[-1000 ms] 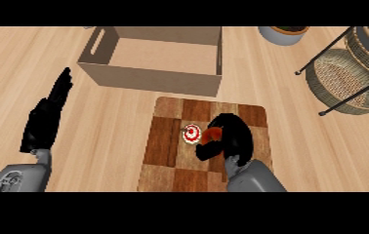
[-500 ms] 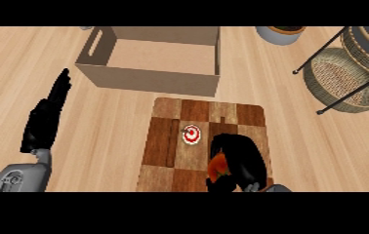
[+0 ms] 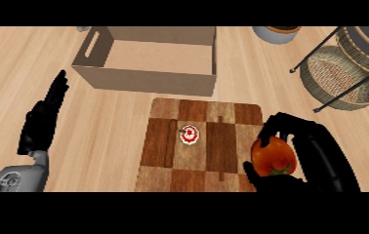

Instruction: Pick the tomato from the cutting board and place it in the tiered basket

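While the right hand (image 3: 306, 152) curls its fingers (image 3: 284, 121) and thumb round the tomato (image 3: 275, 157), the fruit sits enclosed in the palm at the cutting board's (image 3: 198, 147) right edge; whether it rests on the board or is lifted clear, cannot tell. Tiered basket (image 3: 338, 67) lies up and to the right of those fingers, well apart, across bare tabletop (image 3: 122, 116); this is the direction the carry must take. Right hand is by far the nearer to the basket. Left hand (image 3: 43, 121) rests at the far left, fingers straight, grasping nothing. To the left of the tomato, a small red-and-white round thing (image 3: 189, 133) stays on the board's middle. Cardboard box (image 3: 151, 57) stands beyond the board, a bowl (image 3: 277, 33) further up, left of the basket. Judgement: grasp made, transfer pending.
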Robot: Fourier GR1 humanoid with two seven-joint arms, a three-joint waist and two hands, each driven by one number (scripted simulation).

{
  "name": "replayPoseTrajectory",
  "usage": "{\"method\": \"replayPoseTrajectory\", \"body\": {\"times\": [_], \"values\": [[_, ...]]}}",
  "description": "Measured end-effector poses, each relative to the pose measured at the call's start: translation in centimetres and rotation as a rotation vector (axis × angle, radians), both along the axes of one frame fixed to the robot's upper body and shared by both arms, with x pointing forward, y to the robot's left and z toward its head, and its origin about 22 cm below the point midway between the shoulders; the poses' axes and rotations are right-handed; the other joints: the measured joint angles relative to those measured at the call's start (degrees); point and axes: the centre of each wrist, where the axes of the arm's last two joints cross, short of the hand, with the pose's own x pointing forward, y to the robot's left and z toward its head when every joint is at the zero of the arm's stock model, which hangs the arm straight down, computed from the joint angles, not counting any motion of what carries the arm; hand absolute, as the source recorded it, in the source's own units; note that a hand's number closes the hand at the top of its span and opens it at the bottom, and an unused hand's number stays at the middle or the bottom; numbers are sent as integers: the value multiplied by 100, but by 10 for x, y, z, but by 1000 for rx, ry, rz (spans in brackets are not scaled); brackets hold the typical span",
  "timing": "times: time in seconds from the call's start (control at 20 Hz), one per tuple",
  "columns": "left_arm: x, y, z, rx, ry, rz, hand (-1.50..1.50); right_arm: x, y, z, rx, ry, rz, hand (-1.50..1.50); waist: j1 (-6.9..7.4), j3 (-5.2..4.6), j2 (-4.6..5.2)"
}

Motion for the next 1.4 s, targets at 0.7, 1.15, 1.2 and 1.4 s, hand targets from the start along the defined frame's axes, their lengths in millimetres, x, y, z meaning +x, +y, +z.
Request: {"method": "replayPoseTrajectory", "body": {"times": [0.7,1.15,1.2,1.4], "values": [[1,-6,2,1,-8,-23,0,20,-92,109,-69,-199,-139,150,130,-3,30],[6,-11,4,-1,-20,-39,0,69,-122,124,-168,-231,-149,150,204,-2,51],[6,-14,5,2,-20,-44,0,77,-126,124,-198,-237,-167,150,226,-1,56],[7,-13,9,-2,-19,-48,0,96,-145,118,-347,-268,-249,150,260,0,69]]}}
